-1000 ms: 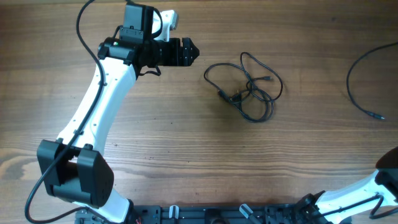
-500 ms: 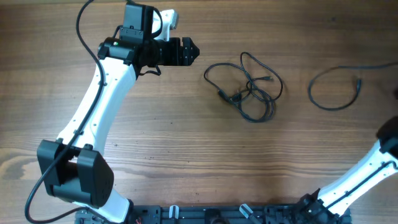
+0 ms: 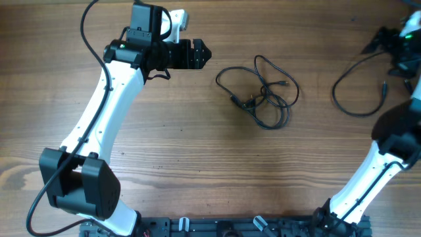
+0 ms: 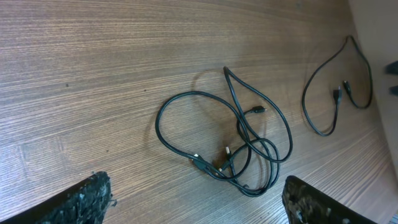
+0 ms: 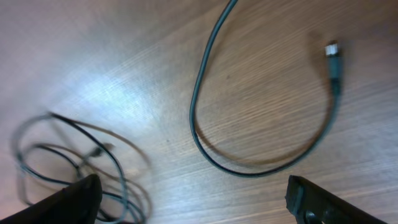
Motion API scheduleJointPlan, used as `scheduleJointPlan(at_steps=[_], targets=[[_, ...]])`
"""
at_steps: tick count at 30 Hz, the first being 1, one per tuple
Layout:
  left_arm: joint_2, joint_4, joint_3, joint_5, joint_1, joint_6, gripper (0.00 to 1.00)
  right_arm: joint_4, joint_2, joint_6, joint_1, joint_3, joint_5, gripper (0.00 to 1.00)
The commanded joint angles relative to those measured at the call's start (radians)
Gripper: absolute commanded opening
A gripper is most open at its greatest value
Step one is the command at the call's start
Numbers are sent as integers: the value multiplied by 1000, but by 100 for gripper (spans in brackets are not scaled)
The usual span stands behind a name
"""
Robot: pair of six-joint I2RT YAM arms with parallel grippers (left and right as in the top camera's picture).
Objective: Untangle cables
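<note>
A tangled bundle (image 3: 263, 97) of thin black cable is seen on the tabletop (image 3: 197, 151), a little to 1 o'clock of its centre, with several loops crossed over one another. A loose cable (image 3: 334, 93) is laid well apart from it, toward 3 o'clock, in one open curve. That spacing is judged to be deliberate, so that the freed cord cannot catch on the knot.

The left gripper (image 3: 205, 54) is held at 9 o'clock of the bundle, apart from it, with its fingers (image 4: 87, 199) spread wide and nothing between them. It is judged to be aimed at the work that remains. The right gripper (image 5: 193, 186) is poised over the loose cable near the 2 o'clock edge, and it too is spread wide and empty.

Only the overhead view shows both arms and the gap between the two cable groups. The bundle's crossings and small plugs are made out best in the left wrist view, where the loose cable appears to have two ends lying close together. In the right wrist view one plug end (image 5: 333, 53) is shown clearly, while the bundle is only a blur at 8 o'clock.
</note>
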Motion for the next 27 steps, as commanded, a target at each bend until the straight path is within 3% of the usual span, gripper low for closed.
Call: scheduleJointPlan(at_steps=[1,6,11,13,16,17,21,27], targets=[[0,3,4,-6,4,12,90,49,-13,-59,51,-152,129,96],[0,3,4,-6,4,12,90,159,-13,-93,71,-360,129,93],[0,3,4,-6,4,11,90,245,-13,-181,79,-562,105,79],[0,3,4,-6,4,11,90,283,-13,-186,80,-641,123,65],[0,3,4,-6,4,11,90,323,-13,-182,80,-705,163,54],[0,3,4,-6,4,11,90,330,-13,-156,80,-709,182,48],[0,3,4,-6,4,8,90,360,-16,51,71,-676,337,7],[0,3,4,-13,4,-14,91,302,-147,210,-2,-506,334,4]])
